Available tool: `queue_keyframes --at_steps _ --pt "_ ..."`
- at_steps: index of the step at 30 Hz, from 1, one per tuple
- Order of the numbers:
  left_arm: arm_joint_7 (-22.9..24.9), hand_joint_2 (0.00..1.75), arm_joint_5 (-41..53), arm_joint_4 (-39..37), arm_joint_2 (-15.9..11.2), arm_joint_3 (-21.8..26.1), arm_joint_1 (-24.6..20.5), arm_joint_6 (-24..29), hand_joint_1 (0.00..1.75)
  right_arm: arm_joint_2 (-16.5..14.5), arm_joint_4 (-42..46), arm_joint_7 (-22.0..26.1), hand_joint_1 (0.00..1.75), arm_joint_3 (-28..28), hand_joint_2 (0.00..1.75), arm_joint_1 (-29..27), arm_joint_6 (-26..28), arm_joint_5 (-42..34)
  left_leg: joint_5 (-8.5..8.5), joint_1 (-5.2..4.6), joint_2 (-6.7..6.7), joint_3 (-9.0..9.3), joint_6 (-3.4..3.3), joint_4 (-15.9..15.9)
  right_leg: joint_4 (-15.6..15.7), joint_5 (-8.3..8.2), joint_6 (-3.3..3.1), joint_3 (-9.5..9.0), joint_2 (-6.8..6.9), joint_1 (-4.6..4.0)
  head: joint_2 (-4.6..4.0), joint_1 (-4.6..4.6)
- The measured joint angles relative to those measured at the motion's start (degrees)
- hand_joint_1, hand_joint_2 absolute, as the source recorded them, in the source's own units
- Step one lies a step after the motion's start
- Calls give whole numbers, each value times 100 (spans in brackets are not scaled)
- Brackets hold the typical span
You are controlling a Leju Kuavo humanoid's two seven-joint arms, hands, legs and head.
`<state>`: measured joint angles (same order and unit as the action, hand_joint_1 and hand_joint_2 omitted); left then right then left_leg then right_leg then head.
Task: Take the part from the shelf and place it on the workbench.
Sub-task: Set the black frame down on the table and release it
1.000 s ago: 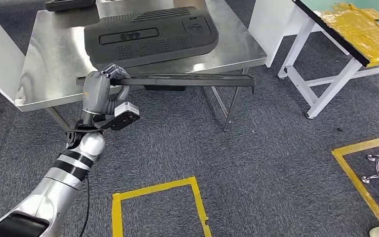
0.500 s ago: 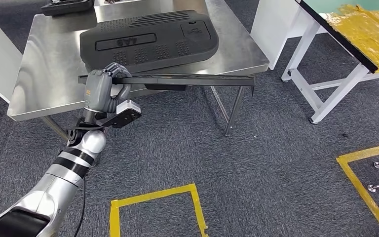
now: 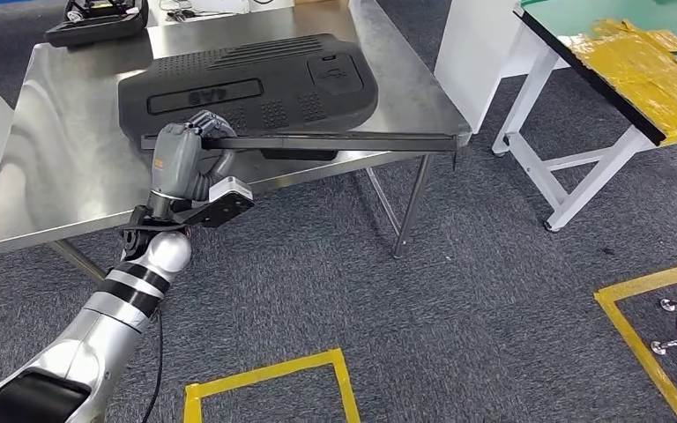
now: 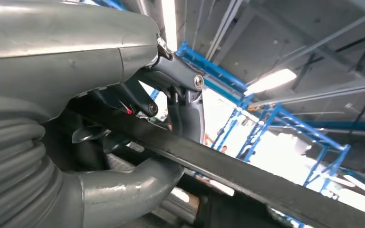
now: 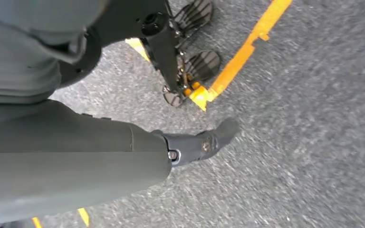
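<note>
Over the steel table (image 3: 70, 150) front edge, left robot hand (image 3: 185, 159) grips long black bar part (image 3: 335, 142) level; right robot hand (image 5: 190, 142) fingers apart, holding nothing.

my left hand (image 3: 181, 163) hides the near end of the long part (image 3: 335, 142); the part covers the tabletop (image 3: 70, 159) edge; the green table (image 3: 635, 62) runs off frame.

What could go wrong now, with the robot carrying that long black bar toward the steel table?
The left hand grips the long black bar at one end, so the far end could sag or twist loose. That free end reaches the workbench corner and might snag it. The bar also hangs close over the black panel and may knock it.
</note>
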<state>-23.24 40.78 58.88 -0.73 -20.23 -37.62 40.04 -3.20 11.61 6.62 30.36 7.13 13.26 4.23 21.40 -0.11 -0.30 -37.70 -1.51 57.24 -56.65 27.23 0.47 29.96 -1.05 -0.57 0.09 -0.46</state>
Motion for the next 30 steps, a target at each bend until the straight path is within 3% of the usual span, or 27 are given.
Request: queue_keyframes --at_steps 2,4,6,7,8,9,10,11,13,15,17,18,20,22,23,24,26,27,28,30 --pt "4 175 -6 0 -3 0 -38 2 175 -1 3 -2 0 -1 0 -2 -2 15 15 30 -1 106 -55 -48 -328 -12 56 179 18 14 0 5" --pt "6 175 -25 -3 0 0 -72 5 175 -12 4 -5 0 -2 0 6 -4 33 70 51 -14 185 -87 -73 -1060 77 99 677 42 49 0 17" --pt "7 175 -42 -17 7 -1 -79 5 175 -13 4 -11 0 -2 0 8 -4 45 152 57 -36 247 -84 -73 -1642 306 110 1197 57 95 0 21" --pt "7 175 -47 -29 8 -1 -77 4 175 -11 4 -14 0 -2 0 5 -4 50 199 60 -47 295 -75 -73 -1693 368 129 1338 64 112 0 21" --pt "7 175 -48 -41 8 -2 -76 2 175 -10 4 -16 0 -2 0 2 -4 55 250 64 -57 357 -63 -73 -1533 313 174 1367 71 124 0 22" --pt "6 175 -49 -51 9 -4 -79 0 175 -9 4 -17 0 -2 0 2 -4 60 305 69 -64 427 -47 -73 -1191 133 237 1299 79 132 0 22" --pt "5 175 -50 -56 10 -5 -87 -3 175 -8 4 -17 0 -3 0 2 -4 65 360 72 -67 492 -25 -76 -748 -149 303 1176 94 134 0 27" --pt "5 175 -51 -60 12 -7 -102 -6 175 -7 4 -17 0 -3 0 5 -4 68 419 66 -72 554 2 -70 -330 -421 326 1058 112 127 0 31" --pt "6 175 -52 -67 16 -8 -158 -14 175 -5 4 -23 0 -6 0 15 -4 72 509 44 -80 630 71 -82 115 -725 233 885 134 98 0 37" --pt "7 175 -50 -70 24 -9 -217 -27 175 -9 5 -28 0 -15 0 28 -4 78 559 33 -81 696 137 -94 152 -733 68 787 131 85 0 30" --pt "7 175 -44 -74 31 -13 -255 -35 175 -13 5 -28 0 -28 0 32 -5 85 610 40 -49 628 179 131 165 -713 -35 682 121 106 0 18" --pt "8 175 -42 -78 34 -16 -264 -36 175 -14 5 -28 0 -33 0 33 -6 87 673 42 -32 489 191 398 171 -687 -78 623 114 114 0 14" --pt "14 175 -37 -97 39 -27 -266 -37 175 -13 4 -29 0 -35 0 33 -6 88 947 43 -16 42 204 1136 172 -611 -147 528 100 100 0 4" --pt "26 175 -19 -123 42 -39 -258 -40 175 -14 4 -43 0 -35 0 28 -6 89 1182 42 -16 -325 209 1553 167 -518 -171 419 72 74 0 4" --pt "32 175 -10 -133 42 -42 -259 -44 175 -18 4 -51 0 -35 0 24 -6 89 1134 42 -14 -377 201 1486 164 -467 -169 352 55 62 0 4" --pt "39 175 -3 -139 42 -44 -267 -49 175 -22 4 -59 0 -36 0 21 -6 91 951 40 -13 -343 183 1248 161 -413 -163 273 40 52 0 4" --pt "64 175 2 -149 40 -45 -304 -55 175 -37 4 -61 0 -37 0 23 -6 97 339 25 -10 -136 124 486 148 -296 -136 122 23 25 0 6" --pt "79 175 3 -159 43 -47 -334 -63 175 -42 4 -61 0 -37 0 28 -6 101 130 12 -8 -39 92 183 142 -238 -111 73 16 9 0 8" --pt "90 175 4 -168 48 -50 -363 -70 175 -45 4 -61 0 -37 0 36 -6 103 4 -4 -8 30 60 -8 140 -187 -81 42 13 -5 0 11" --pt "109 175 16 -185 64 -57 -416 -84 175 -44 5 -62 0 -37 0 53 -6 108 17 -17 -12 107 0 -85 99 -136 -12 8 10 -17 0 13"
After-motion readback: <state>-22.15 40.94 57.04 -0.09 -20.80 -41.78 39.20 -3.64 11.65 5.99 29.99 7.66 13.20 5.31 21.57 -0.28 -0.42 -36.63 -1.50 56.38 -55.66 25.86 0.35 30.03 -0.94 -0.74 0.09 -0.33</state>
